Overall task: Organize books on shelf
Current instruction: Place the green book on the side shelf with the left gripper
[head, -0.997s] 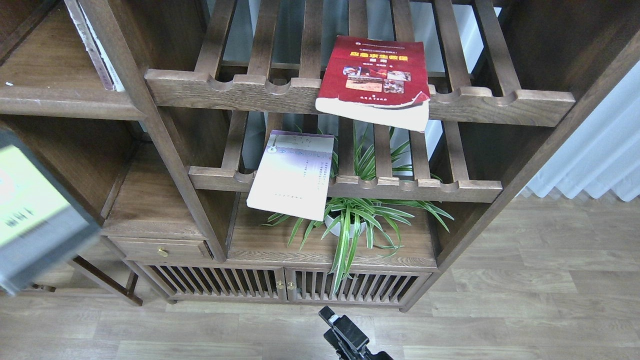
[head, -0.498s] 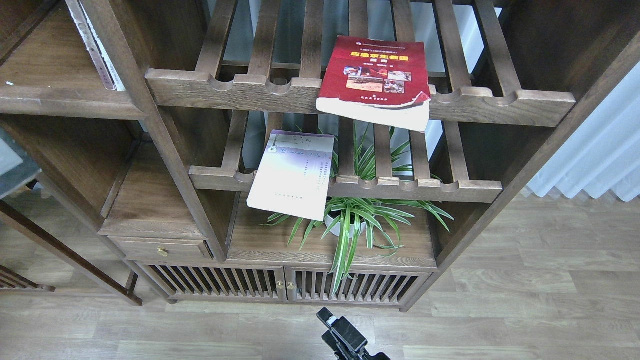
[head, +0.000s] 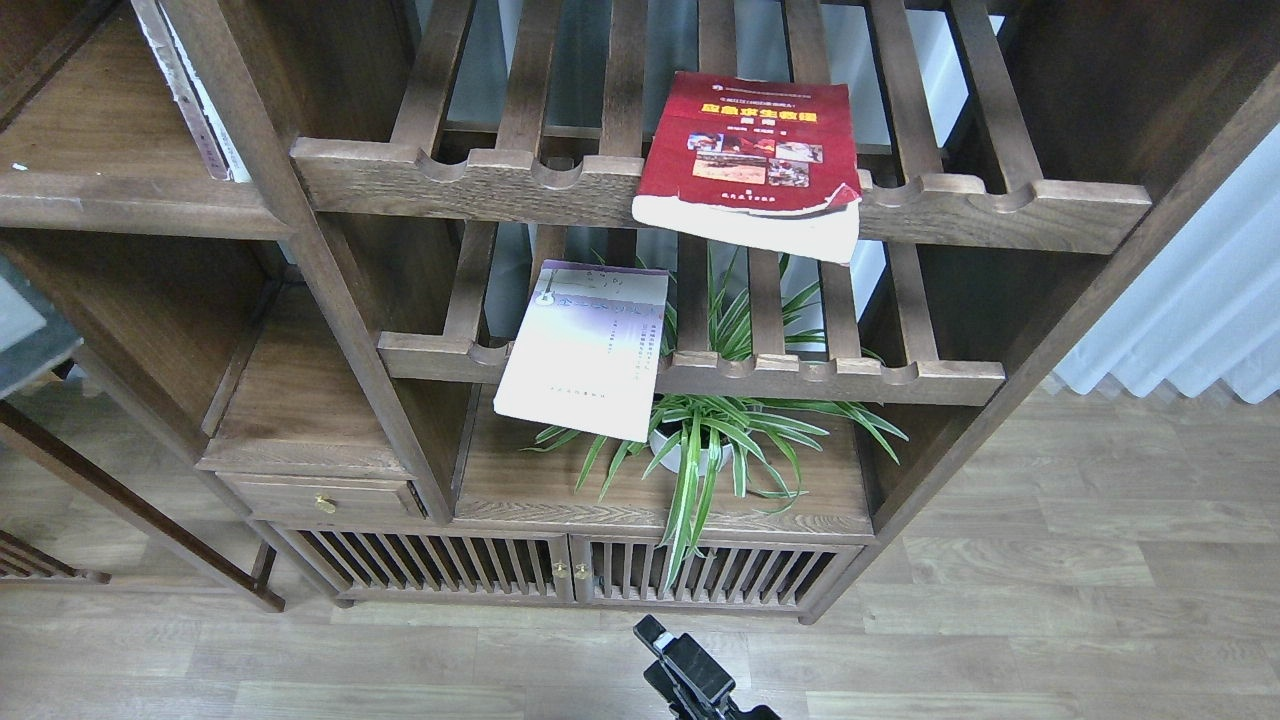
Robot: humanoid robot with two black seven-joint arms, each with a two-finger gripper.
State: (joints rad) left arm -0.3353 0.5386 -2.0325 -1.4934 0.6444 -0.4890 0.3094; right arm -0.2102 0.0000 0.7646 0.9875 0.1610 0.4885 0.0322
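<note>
The thick red book (head: 760,150) lies flat on the upper slatted rack, its front edge hanging over the rail. The white-lavender book (head: 585,350) lies on the lower slatted rack and overhangs its rail. Only a grey corner of the black-grey book (head: 25,330) shows at the left edge, and what holds it is out of view. The solid dark-brown shelf (head: 120,205) is at the upper left. My left gripper is not in view. My right gripper (head: 665,645) is a dark shape low at the bottom centre, far from the books, and its fingers cannot be told apart.
Thin pale upright volumes (head: 190,90) lean on the solid shelf next to the post. A potted spider plant (head: 710,440) stands under the lower rack. A board with a brass-knobbed drawer (head: 320,495) is at the lower left, above slatted cabinet doors (head: 560,570).
The black-grey book filled the left edge with its yellow-green panel showing; it has moved left until only a grey corner remains. The right gripper did not move.
</note>
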